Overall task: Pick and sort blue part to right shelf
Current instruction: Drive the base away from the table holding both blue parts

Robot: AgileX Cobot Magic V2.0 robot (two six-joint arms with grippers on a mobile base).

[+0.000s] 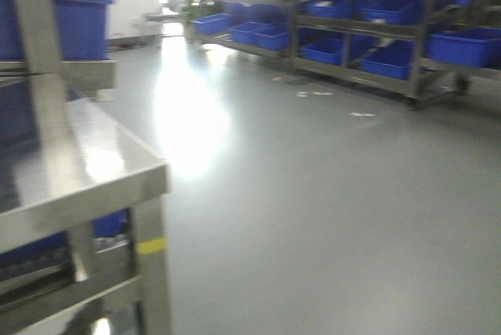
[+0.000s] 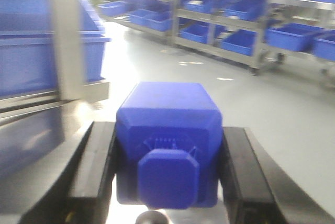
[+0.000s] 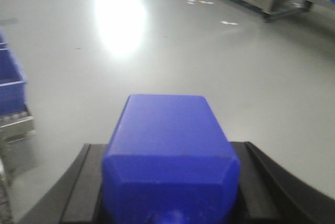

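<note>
Left claw [image 2: 168,130]: clamped on a blue part [image 2: 167,109], with the black fingers [image 2: 97,171] pressed against its two flanks, so there's nothing left for you to pick on this side.
Right claw [image 3: 168,145]: same deal, closed around the other blue part [image 3: 170,130], which fills the gap between the jaws.
Long axis: both parts lie lengthwise along the fingers. The stub cap [image 2: 168,177] sits back toward the wrist and the flat butt end points out ahead, so I'd guess they go in butt first.
Counter [image 1: 86,171]: steel, just off your left side, with a blue bin [image 1: 78,26] on the level below it. Not the target, as I read the task.
Floor [image 1: 313,194]: a grey stretch with a big glare patch between you and the far racks.
Right shelf [image 1: 352,69]: the steel racks holding blue bins [image 1: 462,45], ahead and to the right, well apart from both claws.
Nearer arm: the racks sit to the right, so your right arm looks handier. I reckon neither reaches from here, and the base has to close the gap first.
Heads up: the views are smeary, so I can't tell which rack level would take a part.
</note>
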